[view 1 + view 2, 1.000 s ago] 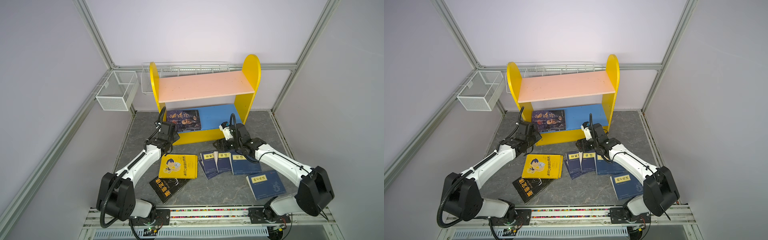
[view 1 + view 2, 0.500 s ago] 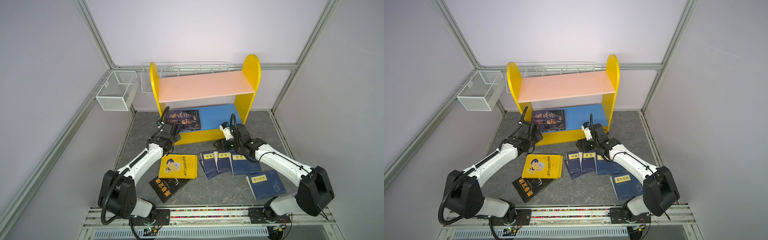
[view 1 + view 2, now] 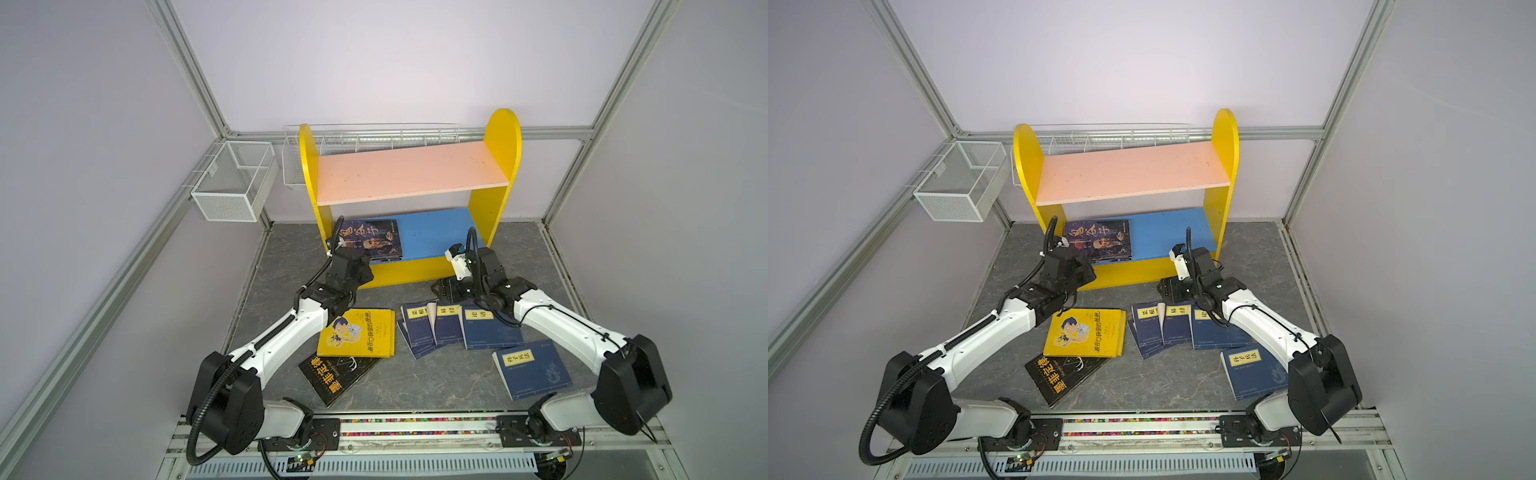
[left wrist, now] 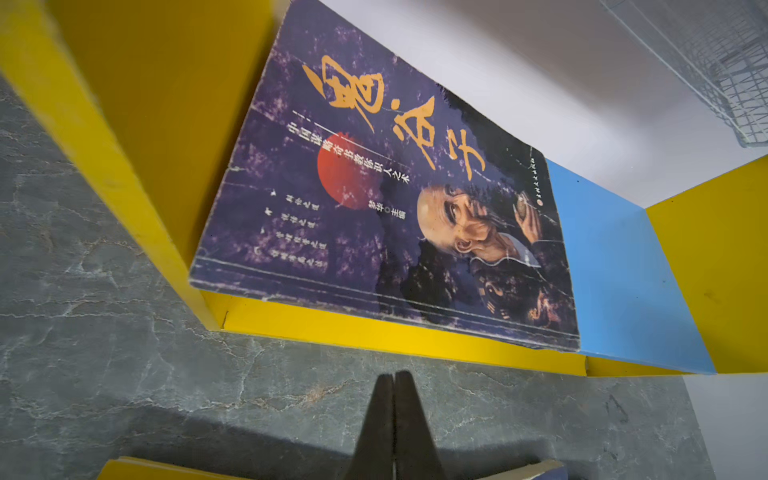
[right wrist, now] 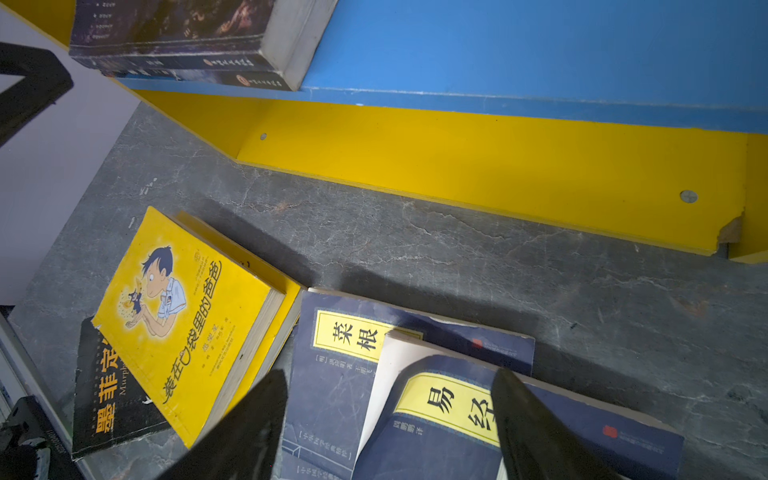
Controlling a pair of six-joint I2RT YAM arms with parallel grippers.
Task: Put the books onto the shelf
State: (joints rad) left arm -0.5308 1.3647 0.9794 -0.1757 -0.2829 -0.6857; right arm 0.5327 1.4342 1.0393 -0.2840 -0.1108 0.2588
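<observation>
The left tool point(image 4: 394, 378) is clenched on nothing, its fingers pressed together. It is held well above the grey surface point(image 3: 436, 386), just in front of the shelf point(image 3: 503, 137), at the end nearer the left arm. It points at a purplish book point(image 4: 374, 208) lying flat on the shelf's blue lower board point(image 3: 436, 232), on top of another dark volume.

The right tool point(image 5: 390, 374) is released, jaws spread wide, near the middle of the shelf's front. It hovers well above a navy book with a curled-up cover point(image 5: 457, 415), with no book between its jaws.

The other navy books point(image 3: 449, 328) fan out in front of the shelf. A yellow cartoon book point(image 3: 357, 336) partly covers a black book point(image 3: 336, 378), and a lone navy book point(image 3: 530, 368) lies farther out. The shelf's pink upper board point(image 3: 411, 170) is bare.
</observation>
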